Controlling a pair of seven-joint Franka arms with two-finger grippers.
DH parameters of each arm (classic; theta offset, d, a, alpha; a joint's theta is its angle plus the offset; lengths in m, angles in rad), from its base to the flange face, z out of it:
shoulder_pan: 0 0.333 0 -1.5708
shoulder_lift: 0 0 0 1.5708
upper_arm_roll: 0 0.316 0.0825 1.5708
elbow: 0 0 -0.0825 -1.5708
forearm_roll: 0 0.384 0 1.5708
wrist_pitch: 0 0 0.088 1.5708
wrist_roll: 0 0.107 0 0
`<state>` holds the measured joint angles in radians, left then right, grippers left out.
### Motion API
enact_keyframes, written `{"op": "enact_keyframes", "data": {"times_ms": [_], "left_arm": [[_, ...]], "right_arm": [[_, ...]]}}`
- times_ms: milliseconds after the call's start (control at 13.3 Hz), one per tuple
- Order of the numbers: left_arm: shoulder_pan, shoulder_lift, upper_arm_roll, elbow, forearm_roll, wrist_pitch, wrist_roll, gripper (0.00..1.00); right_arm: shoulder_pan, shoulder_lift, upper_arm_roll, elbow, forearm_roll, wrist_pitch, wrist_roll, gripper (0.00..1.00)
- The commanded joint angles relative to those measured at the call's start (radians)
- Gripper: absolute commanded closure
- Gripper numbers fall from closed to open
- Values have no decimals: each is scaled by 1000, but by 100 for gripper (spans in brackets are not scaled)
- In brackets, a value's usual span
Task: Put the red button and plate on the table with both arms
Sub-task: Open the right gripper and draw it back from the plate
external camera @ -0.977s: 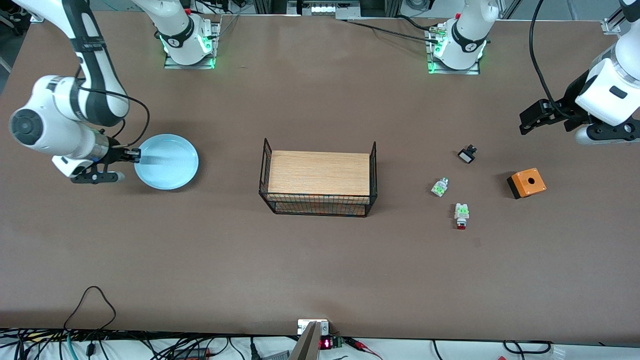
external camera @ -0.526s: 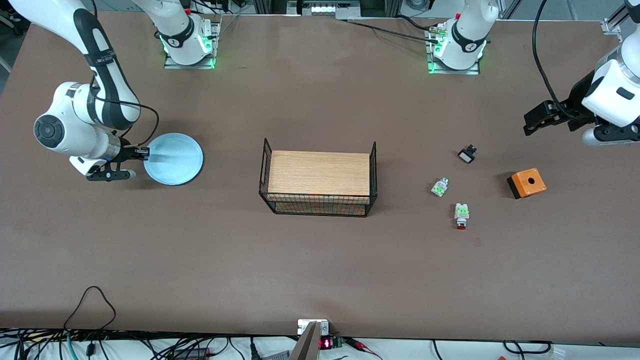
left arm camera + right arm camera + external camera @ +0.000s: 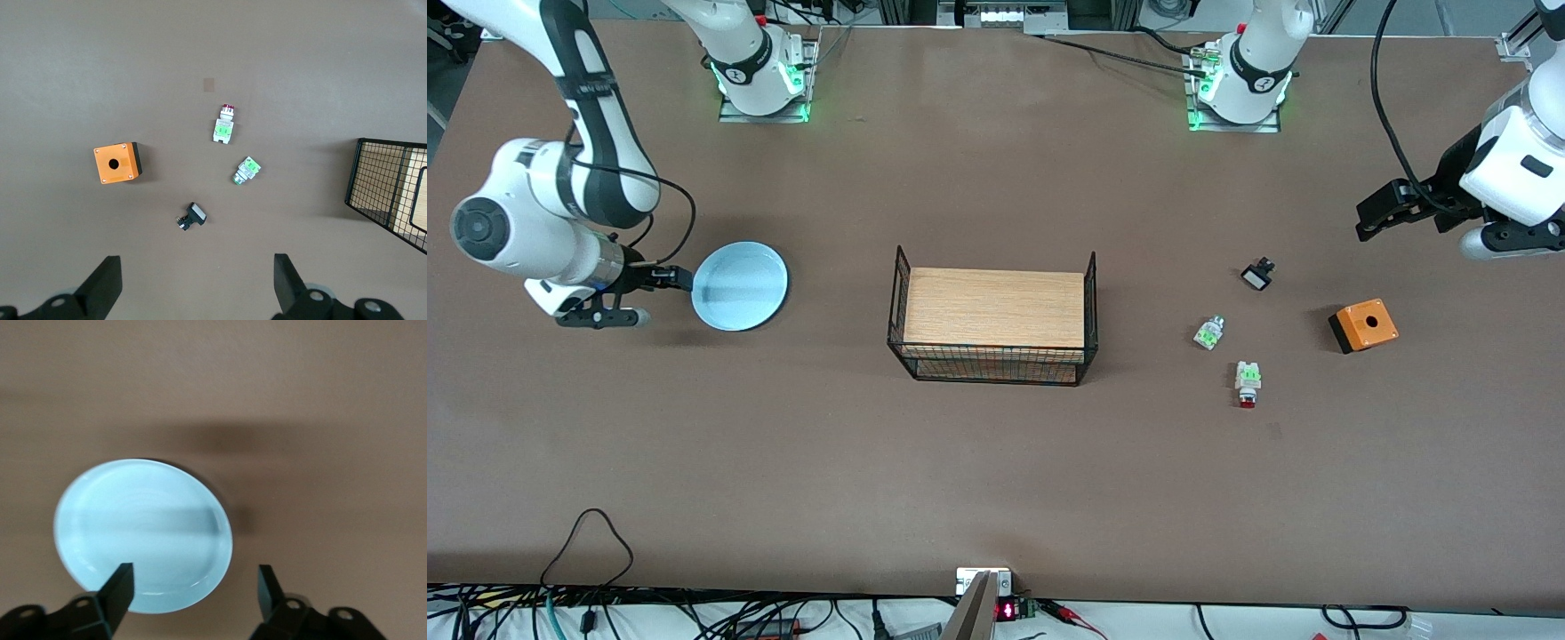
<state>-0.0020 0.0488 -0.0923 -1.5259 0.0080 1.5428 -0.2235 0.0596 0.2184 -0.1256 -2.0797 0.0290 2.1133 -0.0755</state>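
Right pincer (image 3: 679, 278) open beside plate (image 3: 740, 286), left pincer (image 3: 1371, 216) open, raised.

The desk (image 3: 996, 462) is matte brown; the plate (image 3: 740, 286) is pale blue; the red button (image 3: 1248, 383) has a white body, a green mark and a red cap; a similar piece (image 3: 1209, 332) is white and green; a small piece (image 3: 1258, 274) is black and white; the box (image 3: 1363, 325) is orange with a black side; the rack (image 3: 993, 316) is black wire with a light wood top; both arms are white with black joints.
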Motion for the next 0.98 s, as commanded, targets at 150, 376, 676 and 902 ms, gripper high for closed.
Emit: {"op": "enact_keyframes", "data": {"times_ms": [150, 376, 676, 902], "left_arm": [[-12, 2, -9, 26, 24, -42, -13, 0], [-10, 2, -27, 27, 23, -47, -11, 0], [-10, 0, -26, 53, 23, -47, -11, 0], [-10, 2, -24, 53, 23, -47, -11, 0]], "right_arm": [[78, -5, 4, 208, 11, -208, 149, 0], [86, -8, 4, 398, -1, -387, 189, 0], [77, -20, 0, 596, -53, -555, 178, 0], [-13, -60, 4, 599, -80, -550, 116, 0]]}}
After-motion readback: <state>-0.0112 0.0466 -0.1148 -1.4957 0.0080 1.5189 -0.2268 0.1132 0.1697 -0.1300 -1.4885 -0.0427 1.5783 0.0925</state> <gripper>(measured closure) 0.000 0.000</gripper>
